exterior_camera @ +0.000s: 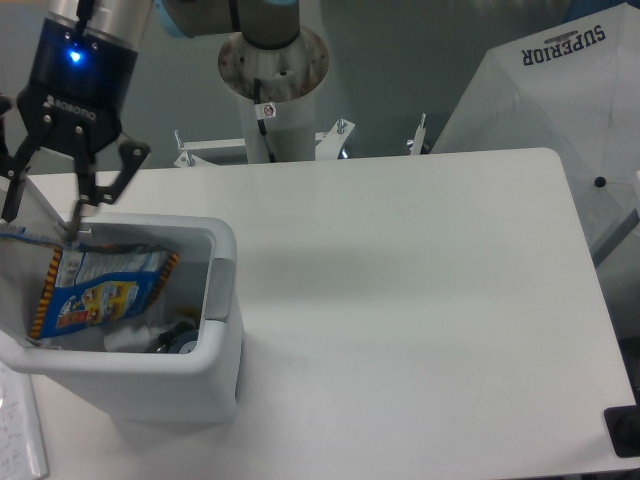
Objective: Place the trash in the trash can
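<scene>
trash can [222, 300]: white bin, front-left of table [420, 300], open top, grey tab on right rim.
blue snack packet [95, 290]: inside trash can, leaning tilted against left-back wall, orange edge up-right; top-left corner looks near or over the can's back-left rim, cannot tell if fully below it.
other trash: pale crumpled piece [125, 338] and dark bits low in trash can, under packet; too small to tell which is which. No litter seen on table outside trash can.
gripper [45, 195]: above trash can's back-left corner, fingers spread wide, nothing between them; 1 fingertip just beside back rim.
contact: cannot tell if fingertip touches packet corner or rim.
step guess: release done, packet dropped in; likely near end of task.
risk 1: packet corner snagged on fingertip, lifted back out of trash can on retreat.
risk 2: packet propped high, could tip over left rim if nudged.
risk 3: fingertip close to rim, sideways move could knock or drag trash can toward table edge.
next move needs: straight-up retreat from trash can, no sideways sweep.
</scene>
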